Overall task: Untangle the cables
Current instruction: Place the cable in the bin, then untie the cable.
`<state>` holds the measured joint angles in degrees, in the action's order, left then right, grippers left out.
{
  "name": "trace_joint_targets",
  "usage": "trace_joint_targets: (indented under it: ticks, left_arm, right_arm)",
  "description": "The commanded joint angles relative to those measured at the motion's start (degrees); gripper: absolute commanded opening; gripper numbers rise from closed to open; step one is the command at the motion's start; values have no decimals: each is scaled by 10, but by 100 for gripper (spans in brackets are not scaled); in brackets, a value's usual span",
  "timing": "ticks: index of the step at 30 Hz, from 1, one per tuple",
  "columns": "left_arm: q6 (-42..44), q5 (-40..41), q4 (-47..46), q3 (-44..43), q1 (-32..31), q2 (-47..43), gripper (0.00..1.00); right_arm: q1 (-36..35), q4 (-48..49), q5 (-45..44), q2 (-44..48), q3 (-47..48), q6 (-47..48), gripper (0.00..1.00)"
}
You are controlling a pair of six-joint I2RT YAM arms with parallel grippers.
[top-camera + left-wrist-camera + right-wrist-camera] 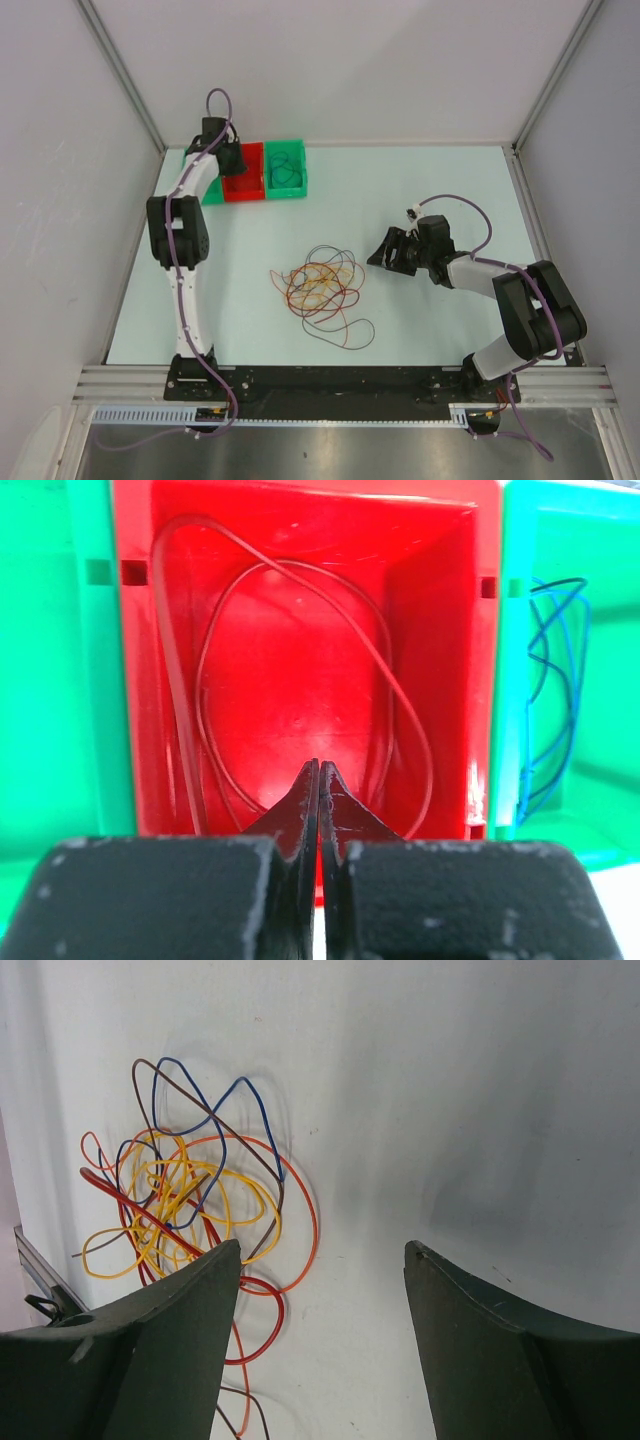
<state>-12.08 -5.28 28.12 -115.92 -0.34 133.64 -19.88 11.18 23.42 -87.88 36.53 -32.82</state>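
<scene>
Your closed left claw [319, 772] hangs over the red bin [445, 575] near the worktop's [430, 190] far-left corner; your open right claw [322, 1252] hovers between the mid-worktop cables [322, 288] and the right edge.

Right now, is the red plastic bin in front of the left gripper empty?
No, a thin red wire lies in loose loops on the floor of the red plastic bin.

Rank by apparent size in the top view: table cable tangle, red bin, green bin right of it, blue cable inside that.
1. Cable tangle.
2. Red bin and green bin, alike; the left arm covers part of the red one.
3. Blue cable.
</scene>
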Motion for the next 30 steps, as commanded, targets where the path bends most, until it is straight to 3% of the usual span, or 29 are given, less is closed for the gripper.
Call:
trace_joint_targets:
  ticks: [1, 8, 23, 30]
  left_arm:
    - [-13, -31, -6, -5, 2, -63, 0]
    - [-7, -29, 9, 25, -20, -131, 5]
    - [10, -14, -26, 344, -115, -377, 40]
    - [-8, 20, -56, 493, -210, -479, 52]
  right_arm:
    - [2, 17, 2, -4, -1, 0, 71]
    - [2, 15, -1, -2, -1, 1, 71]
    - [0, 15, -9, 6, -5, -1, 70]
    - [-1, 14, -10, 8, -7, -2, 70]
